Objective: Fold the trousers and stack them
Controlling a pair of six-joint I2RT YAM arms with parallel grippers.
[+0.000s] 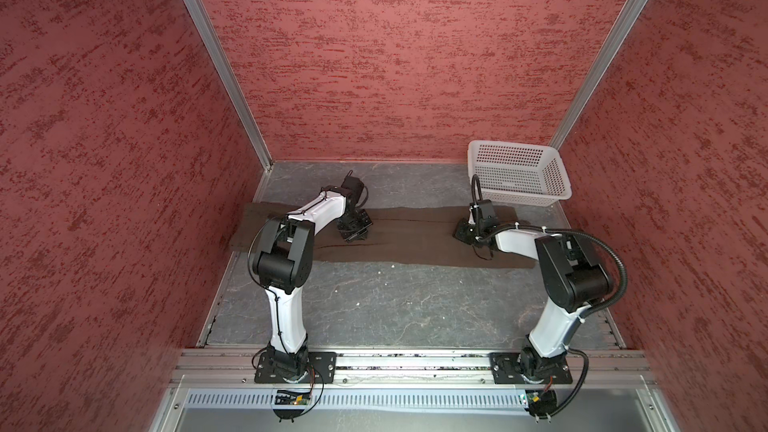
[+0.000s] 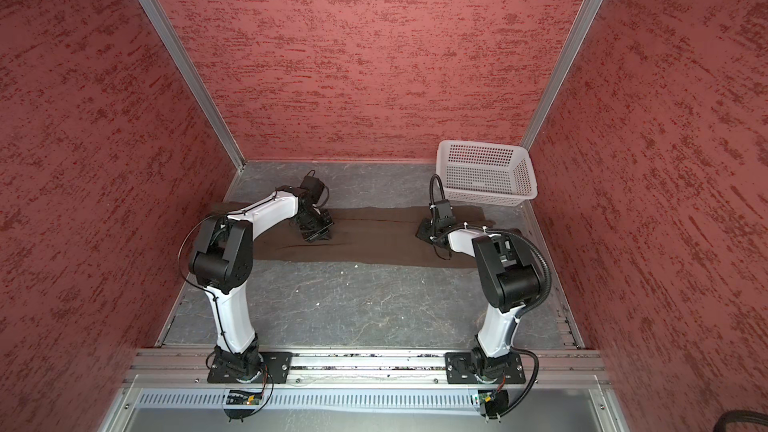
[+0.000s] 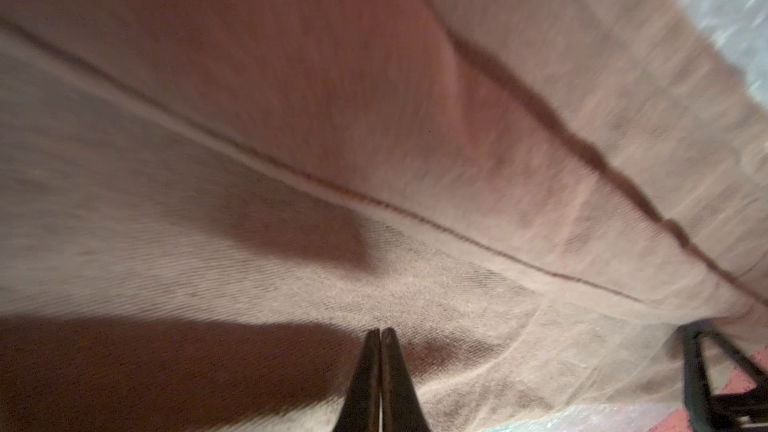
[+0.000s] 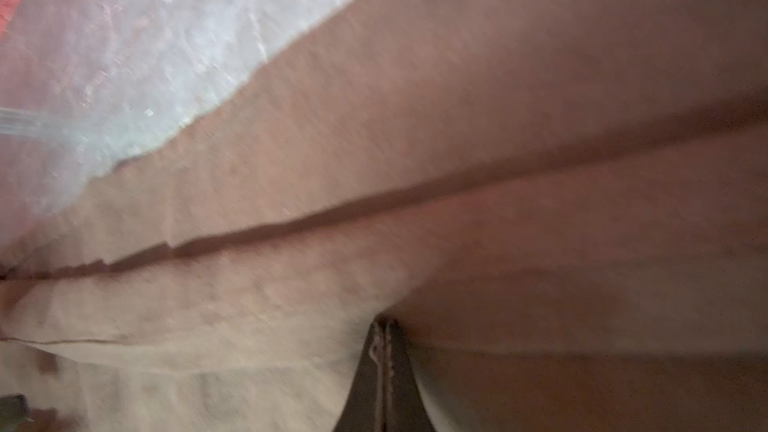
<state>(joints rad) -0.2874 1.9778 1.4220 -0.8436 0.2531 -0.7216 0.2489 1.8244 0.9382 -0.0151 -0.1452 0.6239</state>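
Note:
The trousers (image 1: pixel 415 241) (image 2: pixel 374 238) lie flat as a long dark brown strip across the far half of the table, reaching the left wall. My left gripper (image 1: pixel 353 234) (image 2: pixel 316 234) is down on their left part. In the left wrist view it (image 3: pixel 380 331) is shut, tips on the cloth (image 3: pixel 374 160), with creases spreading from them. My right gripper (image 1: pixel 463 234) (image 2: pixel 426 231) is down near their right end. In the right wrist view it (image 4: pixel 384 322) is shut, with a thin pale strip of cloth (image 4: pixel 498 118) between the fingers.
A white perforated basket (image 1: pixel 523 200) (image 2: pixel 490 199) stands at the back right corner, just behind the trousers' right end. Red textured walls close in the left, back and right. The grey table (image 1: pixel 395 309) stretches bare in front of the trousers to the arms' mounting rail (image 1: pixel 415 361).

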